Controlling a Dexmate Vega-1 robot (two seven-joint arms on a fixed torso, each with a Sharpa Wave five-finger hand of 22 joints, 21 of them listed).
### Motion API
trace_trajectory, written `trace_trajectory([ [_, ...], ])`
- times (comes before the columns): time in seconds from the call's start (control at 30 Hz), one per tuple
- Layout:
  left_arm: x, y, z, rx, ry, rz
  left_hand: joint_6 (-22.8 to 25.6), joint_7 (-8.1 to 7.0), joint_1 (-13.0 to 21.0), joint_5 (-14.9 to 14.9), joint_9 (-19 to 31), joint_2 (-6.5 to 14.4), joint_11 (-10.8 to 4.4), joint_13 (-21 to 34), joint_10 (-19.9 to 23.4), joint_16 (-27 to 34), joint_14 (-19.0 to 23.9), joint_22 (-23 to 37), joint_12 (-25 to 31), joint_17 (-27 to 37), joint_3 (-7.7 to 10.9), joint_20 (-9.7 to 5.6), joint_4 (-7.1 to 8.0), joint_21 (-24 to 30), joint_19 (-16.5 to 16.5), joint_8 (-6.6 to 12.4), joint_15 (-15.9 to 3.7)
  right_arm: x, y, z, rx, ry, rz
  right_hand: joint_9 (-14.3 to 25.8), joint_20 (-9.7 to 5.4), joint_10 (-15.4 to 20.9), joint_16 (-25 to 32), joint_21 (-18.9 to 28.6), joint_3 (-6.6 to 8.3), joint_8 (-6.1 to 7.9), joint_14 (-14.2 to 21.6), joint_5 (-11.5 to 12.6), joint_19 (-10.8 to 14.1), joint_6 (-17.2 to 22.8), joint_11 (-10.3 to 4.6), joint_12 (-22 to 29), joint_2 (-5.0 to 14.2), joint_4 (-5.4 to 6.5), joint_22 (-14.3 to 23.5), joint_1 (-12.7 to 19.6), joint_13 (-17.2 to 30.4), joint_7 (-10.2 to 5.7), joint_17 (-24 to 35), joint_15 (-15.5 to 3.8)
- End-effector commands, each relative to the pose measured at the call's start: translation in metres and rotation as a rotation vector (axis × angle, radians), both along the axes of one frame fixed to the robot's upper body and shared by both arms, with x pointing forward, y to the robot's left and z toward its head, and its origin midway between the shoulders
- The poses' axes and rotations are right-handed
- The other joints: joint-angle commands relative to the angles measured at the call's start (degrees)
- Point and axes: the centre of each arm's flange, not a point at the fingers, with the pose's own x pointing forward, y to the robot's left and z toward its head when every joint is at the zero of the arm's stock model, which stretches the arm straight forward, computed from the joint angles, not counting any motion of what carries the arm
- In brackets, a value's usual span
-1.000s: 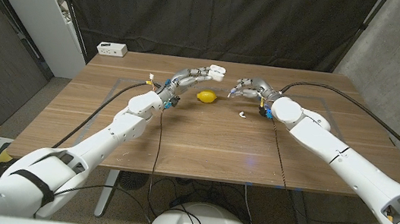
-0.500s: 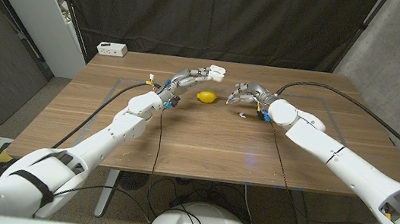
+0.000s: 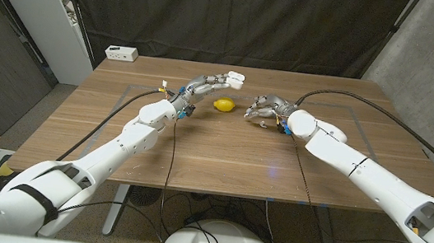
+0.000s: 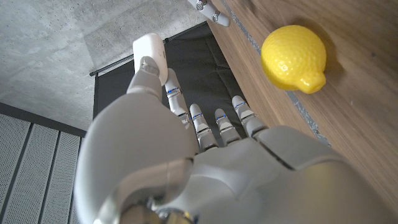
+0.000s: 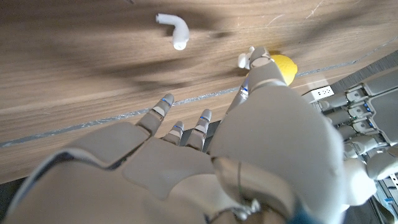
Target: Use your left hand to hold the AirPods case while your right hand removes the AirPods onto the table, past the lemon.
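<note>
Wooden worktop [image 3: 221, 155], with a taped outline on its surface. Backed by a dark curtain [image 3: 238, 16], beside a white shelf unit [image 3: 45, 1] on the left.

Left arm [image 3: 105, 153] reaching in from the near left corner, right arm [image 3: 360, 168] from the near right, both stretched toward the far middle.

Left hand [image 3: 203, 84] raised above the worktop behind the lemon, grasping the white case [image 3: 236, 77] at its fingertips; in the left wrist view, case [image 4: 149, 53] pinched at the thumb tip with the other fingers extended beside it.

Right hand [image 3: 262, 106] low over the worktop just right of the lemon, fingers curled downward; in the right wrist view, a small white piece [image 5: 246, 60] at the thumb tip, seemingly pinched, too small to tell for certain.

White power strip [image 3: 122, 53] at the far left edge.

Yellow lemon [image 3: 223, 104] on the worktop between the two hands, touching neither.

One white AirPod [image 5: 174, 30] lying loose on the wood, near the right hand's fingers, apart from them.
</note>
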Motion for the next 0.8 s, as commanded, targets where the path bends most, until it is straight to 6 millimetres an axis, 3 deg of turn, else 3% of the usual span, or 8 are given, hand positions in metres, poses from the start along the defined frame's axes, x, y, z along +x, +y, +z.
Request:
trace_trajectory([
  [0.03,-0.0007,0.0007,0.0002,0.000,0.001,0.001,3.70,-3.09,0.23,0.33,8.46,0.50,-0.04,0.10,0.31,-0.03,-0.03,0.01,-0.04,-0.03,0.80,0.10,0.27,0.32,0.36,0.42,-2.13,0.0085,-0.0007,-0.0103,-0.042,0.032,-0.030,-0.10,-0.30,-0.04,0.57,0.38,-0.27,-0.53,-0.23,0.46,-0.02,-0.34,0.49,0.41,0.45,0.04,0.18,-0.21,-0.10,-0.13,0.11,-0.23],
  [0.2,-0.0004,-0.0012,-0.0002,-0.001,0.001,-0.003,3.57,-3.04,0.24,0.34,8.49,0.54,0.03,0.10,0.26,-0.04,-0.07,0.01,-0.06,-0.03,0.82,0.08,0.27,0.32,0.37,0.38,-2.09,0.0076,-0.0026,-0.0109,-0.040,0.024,-0.039,-0.24,-0.36,0.09,0.75,0.43,-0.38,-1.03,0.12,0.54,-0.01,-1.28,0.52,0.55,0.63,0.15,0.18,-0.34,-0.25,0.15,0.11,-0.46],
  [0.3,-0.0002,-0.0020,-0.0001,-0.003,-0.001,-0.002,3.53,-3.08,0.12,0.33,8.53,0.60,0.10,0.10,0.22,-0.04,-0.11,0.01,-0.07,0.00,0.81,0.12,0.35,0.31,0.33,0.38,-2.06,0.0064,-0.0039,-0.0106,-0.043,0.018,-0.044,-0.39,-0.38,-0.04,0.78,0.44,-0.33,-1.66,0.17,0.60,-0.05,-2.44,0.61,0.56,0.83,0.07,0.18,-0.13,-0.36,-0.45,0.10,-0.54],
  [0.5,-0.0002,-0.0035,-0.0002,-0.004,-0.003,-0.003,3.67,-3.05,0.15,0.33,8.55,0.52,-0.05,0.10,0.26,-0.01,0.00,0.01,-0.06,-0.02,0.82,0.08,0.30,0.32,0.36,0.44,-2.14,0.0035,-0.0065,-0.0074,-0.046,0.019,-0.054,-1.43,-0.27,-1.55,0.64,0.37,-0.42,-5.25,-0.45,0.59,-0.67,-8.64,1.36,0.35,0.83,-0.30,0.17,0.31,-0.72,-0.59,0.12,-0.85],
  [0.77,0.0002,-0.0041,0.0002,-0.004,-0.004,-0.003,3.45,-3.20,0.18,0.34,8.75,0.59,-0.02,0.10,0.25,-0.03,-0.07,0.02,-0.07,-0.02,0.87,0.16,0.28,0.33,0.38,0.46,-2.02,0.0015,-0.0065,-0.0043,-0.073,0.054,-0.055,-3.25,0.35,-3.77,0.40,0.19,-0.70,-8.49,-2.00,0.61,-2.02,-13.10,1.96,0.14,0.01,-0.63,0.18,0.53,-0.93,-0.79,0.17,-0.49],
  [0.8,0.0003,-0.0042,0.0002,-0.004,-0.003,-0.004,3.51,-3.13,0.19,0.34,8.74,0.59,0.01,0.10,0.25,-0.04,-0.09,0.02,-0.06,-0.02,0.88,0.13,0.28,0.32,0.37,0.48,-2.05,0.0000,-0.0066,-0.0035,-0.076,0.062,-0.056,-3.80,0.46,-4.30,0.46,0.22,-0.81,-9.50,-2.32,0.64,-2.32,-15.23,2.22,0.16,-0.18,-0.61,0.19,0.48,-0.98,-0.41,0.22,-0.40],
])
